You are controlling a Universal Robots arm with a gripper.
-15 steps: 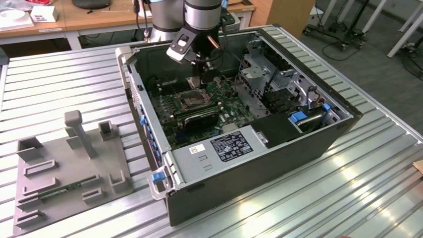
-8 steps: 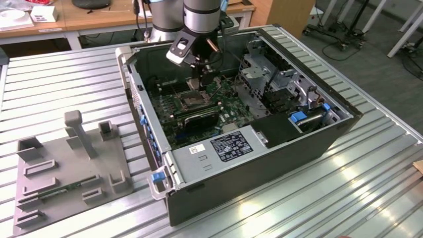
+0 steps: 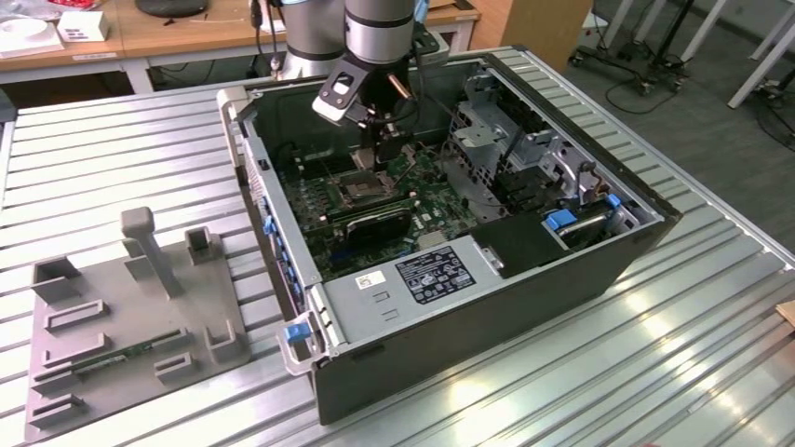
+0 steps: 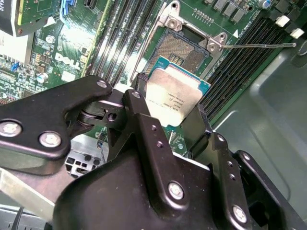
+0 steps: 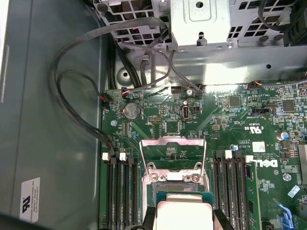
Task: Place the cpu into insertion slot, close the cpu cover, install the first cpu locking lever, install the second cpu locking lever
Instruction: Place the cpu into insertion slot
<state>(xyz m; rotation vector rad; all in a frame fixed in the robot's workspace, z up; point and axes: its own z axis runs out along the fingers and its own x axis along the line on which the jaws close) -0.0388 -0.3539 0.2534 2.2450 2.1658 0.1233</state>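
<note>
My gripper (image 4: 170, 103) is shut on the cpu (image 4: 175, 98), a pale silvery square chip clamped by its edges between two black fingers (image 4: 139, 88). The chip hangs tilted just above and beside the insertion slot (image 4: 184, 48), a dark square socket with a metal rim on the green board. In the first wrist view the cpu (image 5: 184, 213) sits between the gripper (image 5: 184, 224) fingers, in front of the slot (image 5: 163, 188). The cpu cover (image 5: 172, 142) stands swung open beyond the slot. In the exterior view the gripper (image 3: 379, 154) reaches into the computer case over the slot (image 3: 360, 191).
Long black memory slots (image 4: 120, 43) flank the socket on both sides. A thin metal lever (image 4: 259, 45) sticks out from the socket's corner. Black cables (image 5: 72, 96) and a metal drive cage (image 5: 201, 24) stand beyond the board. A grey fixture (image 3: 125, 317) lies outside the case.
</note>
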